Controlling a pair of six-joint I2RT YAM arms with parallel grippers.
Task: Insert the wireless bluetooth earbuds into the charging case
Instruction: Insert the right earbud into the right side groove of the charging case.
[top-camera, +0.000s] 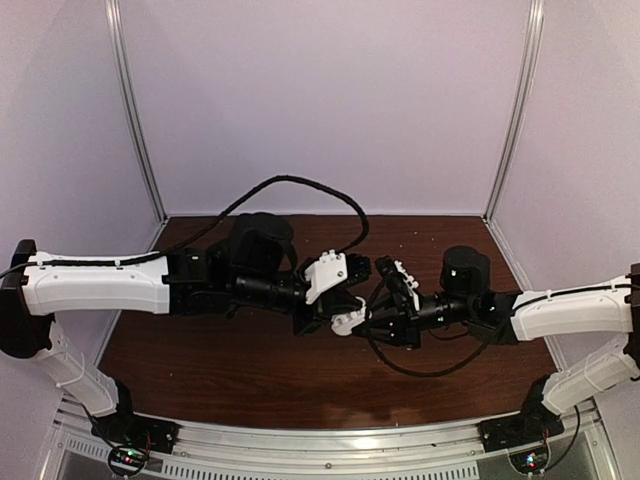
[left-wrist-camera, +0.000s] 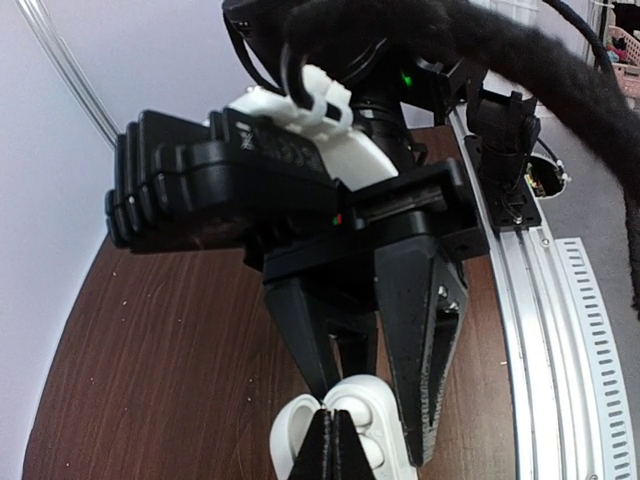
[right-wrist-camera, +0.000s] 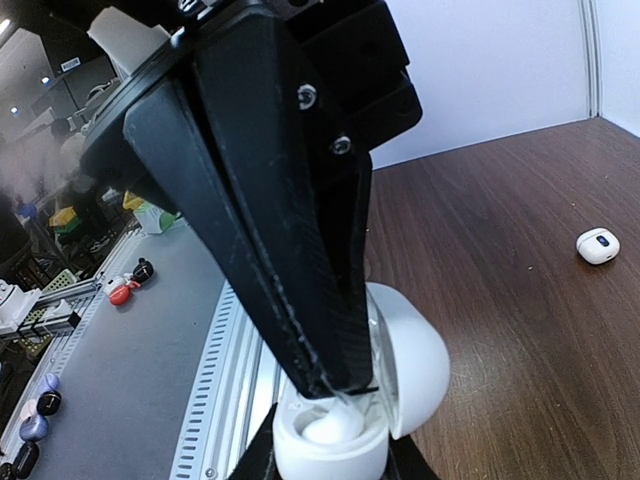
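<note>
A white charging case stands open, its lid swung back. My right gripper is shut on the case base from both sides and holds it above the brown table. My left gripper comes down from above with its jaws pressed together, the tips inside the case opening, on a white earbud that sits in the cavity. In the left wrist view the left gripper is over the open case, with the right gripper straddling it. From above both grippers meet mid-table at the case.
A second small white case lies shut on the table, far from the grippers. An aluminium rail runs along the near table edge. White walls close the table at the back and sides. A black cable loops over the left arm.
</note>
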